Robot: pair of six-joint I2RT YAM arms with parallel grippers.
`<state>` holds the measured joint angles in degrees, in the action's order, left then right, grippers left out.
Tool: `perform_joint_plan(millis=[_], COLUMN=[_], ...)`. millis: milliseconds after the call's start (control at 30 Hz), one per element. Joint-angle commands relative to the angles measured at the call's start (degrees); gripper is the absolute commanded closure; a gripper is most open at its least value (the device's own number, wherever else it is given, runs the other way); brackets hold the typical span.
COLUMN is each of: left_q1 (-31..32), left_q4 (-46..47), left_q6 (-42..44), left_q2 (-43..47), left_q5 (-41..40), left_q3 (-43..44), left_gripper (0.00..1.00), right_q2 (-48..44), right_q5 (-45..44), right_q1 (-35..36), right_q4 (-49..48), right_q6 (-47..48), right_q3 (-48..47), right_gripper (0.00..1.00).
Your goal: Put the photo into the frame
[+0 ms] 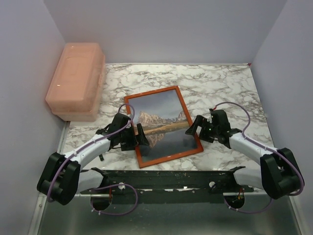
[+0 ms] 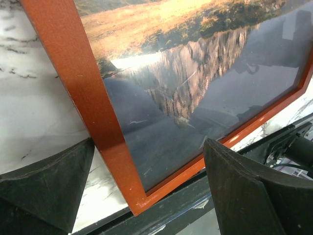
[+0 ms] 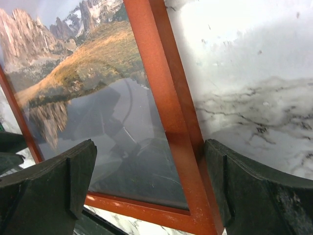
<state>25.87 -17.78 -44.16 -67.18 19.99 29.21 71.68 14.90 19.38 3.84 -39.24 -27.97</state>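
The mountain-lake photo (image 1: pixel 161 128) is sitting inside the red-orange frame (image 1: pixel 151 92). The left gripper (image 1: pixel 140 134) and right gripper (image 1: pixel 194 126) are gaping apart, each straddling a side rail, marble table (image 1: pixel 225 88) stretching outside them.

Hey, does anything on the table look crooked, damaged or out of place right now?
The frame lies flat but askew: its sides run at a slant to the edges of the table, with its top leaning left in the top view. The photo sits square inside it. Nothing looks broken or spilled.
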Motion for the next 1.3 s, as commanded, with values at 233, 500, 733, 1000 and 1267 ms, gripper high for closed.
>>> perform_joint_plan(millis=[233,500,733,1000,1267], left_q1=[-0.04,0.04,-0.02,-0.03,-0.25], left_q4=[6.66,7.63,3.32,-6.43,-5.25], left_q6=[2.34,2.77,3.38,2.80,7.56], left_q2=[-9.11,-11.62,-7.64,5.43,25.92], left_q5=[3.24,3.51,-2.65,-16.94,-17.44], left_q3=[6.91,7.62,7.03,7.88,5.50], left_gripper=[0.07,0.08,0.02,0.02,0.02], right_q2=[-9.71,-12.77,-13.66,-16.44,-24.44], right_q5=[1.11,0.56,-3.07,-7.06,-8.66], right_q1=[0.66,0.62,0.65,0.65,0.64], right_q4=[13.88,15.19,17.51,19.83,20.22], right_q6=[-5.63,-6.30,-6.59,-6.90,-5.33], right_q3=[6.86,8.62,6.76,2.67,0.22], right_gripper=[0.00,0.00,0.00,0.00,0.00])
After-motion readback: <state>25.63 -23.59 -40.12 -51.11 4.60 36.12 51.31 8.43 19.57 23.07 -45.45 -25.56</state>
